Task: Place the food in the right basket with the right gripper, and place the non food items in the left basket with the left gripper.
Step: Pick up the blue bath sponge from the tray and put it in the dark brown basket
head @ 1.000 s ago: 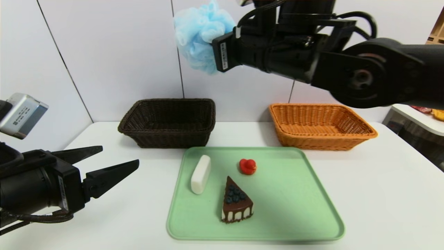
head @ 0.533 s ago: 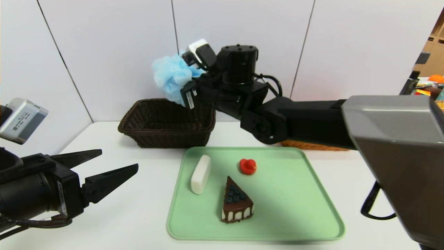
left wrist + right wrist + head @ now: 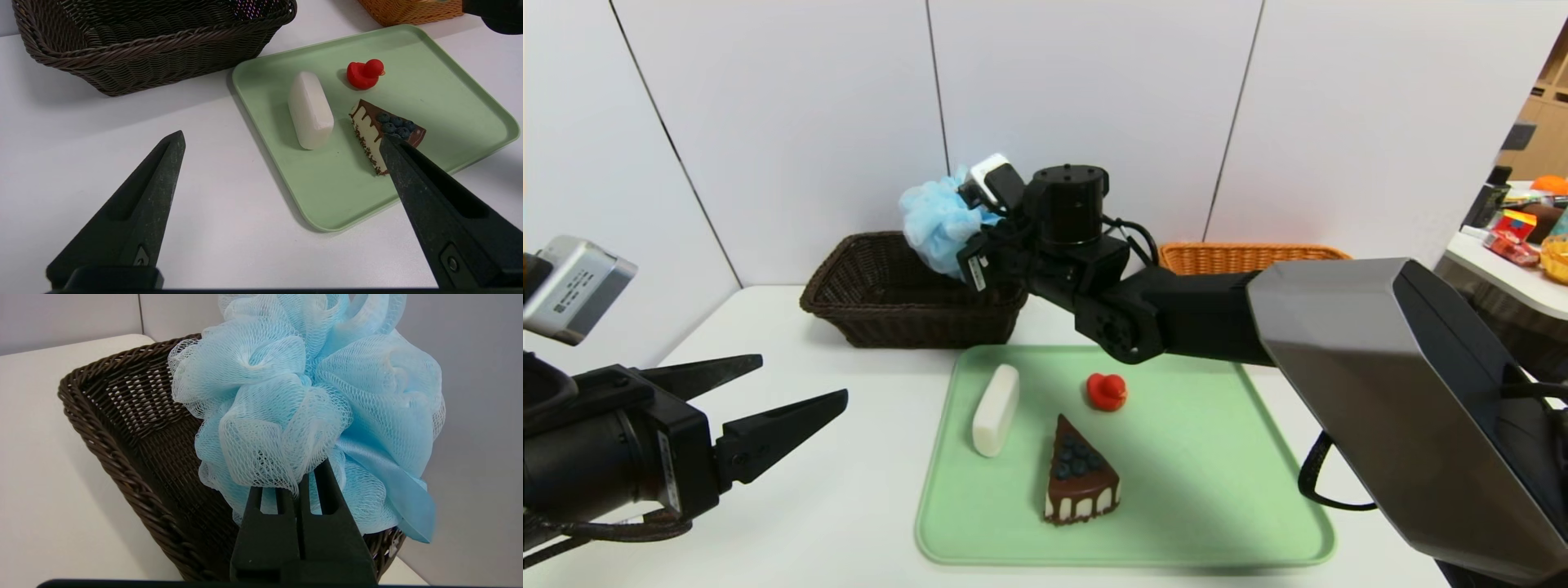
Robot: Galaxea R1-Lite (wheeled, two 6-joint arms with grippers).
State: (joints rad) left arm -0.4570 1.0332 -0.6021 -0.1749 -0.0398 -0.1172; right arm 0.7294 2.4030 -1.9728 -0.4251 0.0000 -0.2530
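Our right gripper (image 3: 308, 477) is pinched fully closed on the mesh of the light-blue bath puff (image 3: 310, 396), holding it over the back right part of the dark brown basket (image 3: 915, 282). The grip is only on a fold of netting, so we judge the puff could slip free early, or snag on the fingers at release and land on the rim or outside on the white table (image 3: 1380, 425). We also note it is the right arm carrying a non-food item, which the task gives to the left. Our left gripper (image 3: 282, 141) hangs spread wide and empty over the table, near the green tray (image 3: 1201, 457), where the white soap bar (image 3: 996, 410), red duck toy (image 3: 1106, 391) and chocolate cake slice (image 3: 1080, 482) lie apart. The right arm hides much of the orange-tan basket (image 3: 1241, 257), and it reaches across the far end of the tray.
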